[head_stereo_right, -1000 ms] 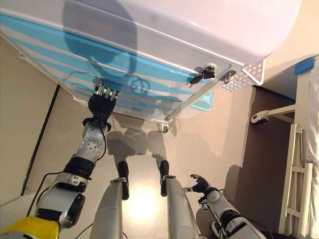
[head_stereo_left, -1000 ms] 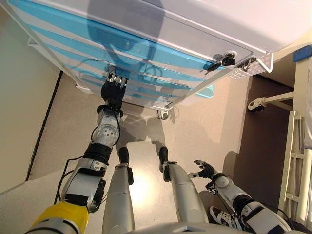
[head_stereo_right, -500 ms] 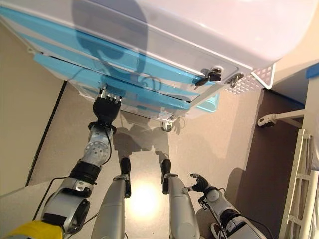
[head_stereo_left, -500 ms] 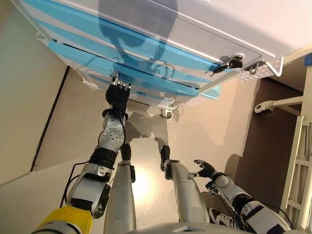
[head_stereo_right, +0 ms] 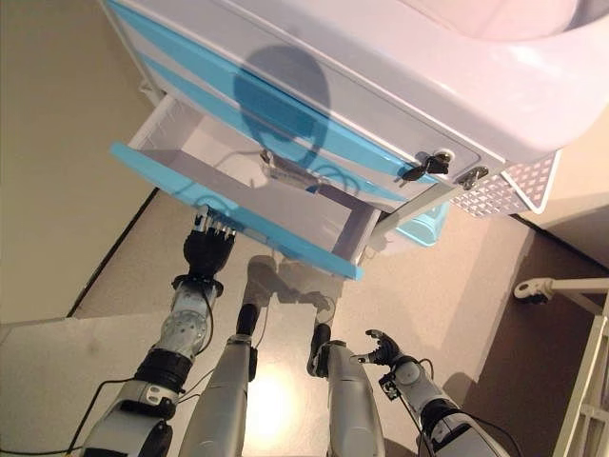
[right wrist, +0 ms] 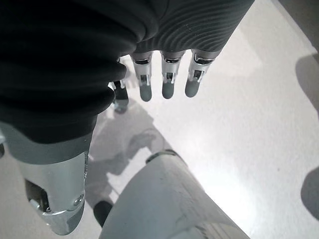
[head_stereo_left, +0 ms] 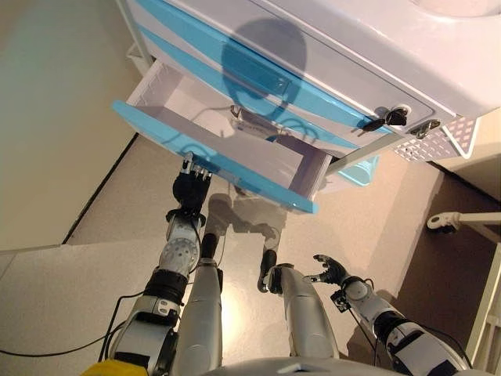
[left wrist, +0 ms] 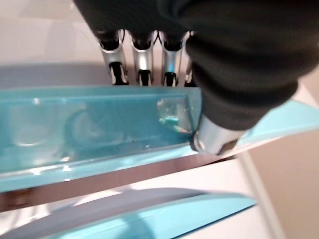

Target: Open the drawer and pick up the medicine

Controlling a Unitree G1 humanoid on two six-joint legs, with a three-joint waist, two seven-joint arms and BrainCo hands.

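The drawer (head_stereo_left: 219, 160) has a bright blue front and is white inside. The cabinet (head_stereo_left: 407, 55) is white with blue stripes. The floor (head_stereo_left: 63, 117) is tan.

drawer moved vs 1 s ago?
Yes. The drawer has slid out of the cabinet toward the robot, pulled by the left hand hooked on its blue front.

A glossy beige floor (head_stereo_left: 70, 102) reflects an overhead light, with a darker brown strip (head_stereo_left: 462, 258) and a white metal frame on casters (head_stereo_left: 458, 222) at the right.
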